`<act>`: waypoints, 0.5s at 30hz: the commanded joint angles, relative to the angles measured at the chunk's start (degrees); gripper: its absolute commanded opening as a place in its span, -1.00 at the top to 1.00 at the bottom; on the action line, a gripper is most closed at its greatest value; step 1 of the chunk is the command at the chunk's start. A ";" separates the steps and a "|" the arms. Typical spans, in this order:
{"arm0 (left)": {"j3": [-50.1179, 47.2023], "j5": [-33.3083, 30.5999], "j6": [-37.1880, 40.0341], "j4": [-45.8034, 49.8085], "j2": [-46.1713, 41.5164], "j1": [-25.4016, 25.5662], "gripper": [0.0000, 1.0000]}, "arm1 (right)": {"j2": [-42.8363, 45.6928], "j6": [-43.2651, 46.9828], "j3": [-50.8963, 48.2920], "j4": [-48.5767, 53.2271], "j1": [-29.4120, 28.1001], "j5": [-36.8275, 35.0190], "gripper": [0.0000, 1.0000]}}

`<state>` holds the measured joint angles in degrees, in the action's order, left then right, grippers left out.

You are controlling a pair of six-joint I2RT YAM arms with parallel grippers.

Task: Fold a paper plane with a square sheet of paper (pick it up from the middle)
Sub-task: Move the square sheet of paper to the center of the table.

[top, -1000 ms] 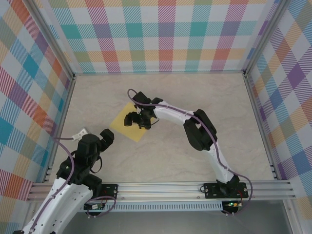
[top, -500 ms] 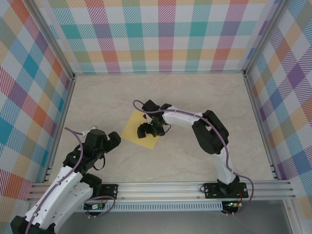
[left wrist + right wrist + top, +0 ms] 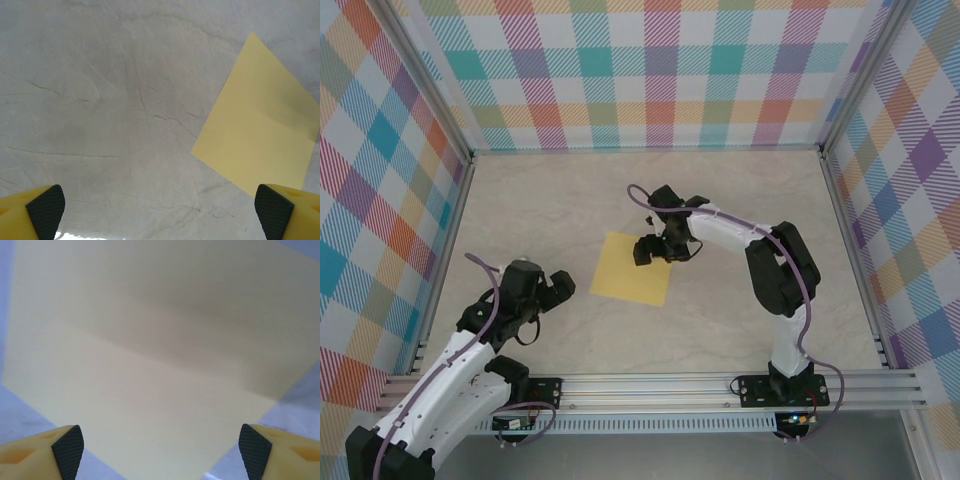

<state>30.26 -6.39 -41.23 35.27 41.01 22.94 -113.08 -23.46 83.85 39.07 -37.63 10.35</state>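
Observation:
The square sheet of paper [image 3: 630, 275] is plain yellow and lies flat on the pale table, with a soft shadow across it [image 3: 165, 355]. My right gripper [image 3: 658, 250] hangs over the sheet's far right corner, jaws wide apart. In the right wrist view its black-padded fingertips [image 3: 67, 450] stand at both bottom corners, with the sheet spread between and beyond them. My left gripper [image 3: 558, 290] is open just left of the sheet and apart from it. From the left wrist the sheet [image 3: 260, 125] lies ahead to the right, and bare table lies between the jaws [image 3: 160, 212].
Checked walls and aluminium posts [image 3: 470, 160] close the table [image 3: 750, 200] on three sides. A rail [image 3: 660, 385] with the arm bases runs along the near edge. Bare tabletop lies behind and to the right of the sheet.
The sheet has slid right and slightly nearer, turning a little, together with my right gripper. The left gripper has crept right, toward the sheet's left edge.

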 commanded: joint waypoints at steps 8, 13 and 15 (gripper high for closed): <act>6.33 3.42 4.32 -3.19 12.24 -0.70 -1.00 | -5.98 -20.10 5.38 -9.97 -5.09 7.97 -0.61; 7.15 4.59 4.68 -3.25 15.54 -0.70 -1.00 | -9.43 -18.46 7.75 -6.57 -7.16 8.19 -0.61; 7.14 4.86 4.67 -3.36 16.14 -0.70 -1.00 | -9.70 -17.17 6.91 -5.19 -7.61 7.47 -0.61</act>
<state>35.92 -2.83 -37.78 32.45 56.60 22.94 -121.89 -40.97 90.13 30.72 -44.60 17.12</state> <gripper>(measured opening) 0.999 0.803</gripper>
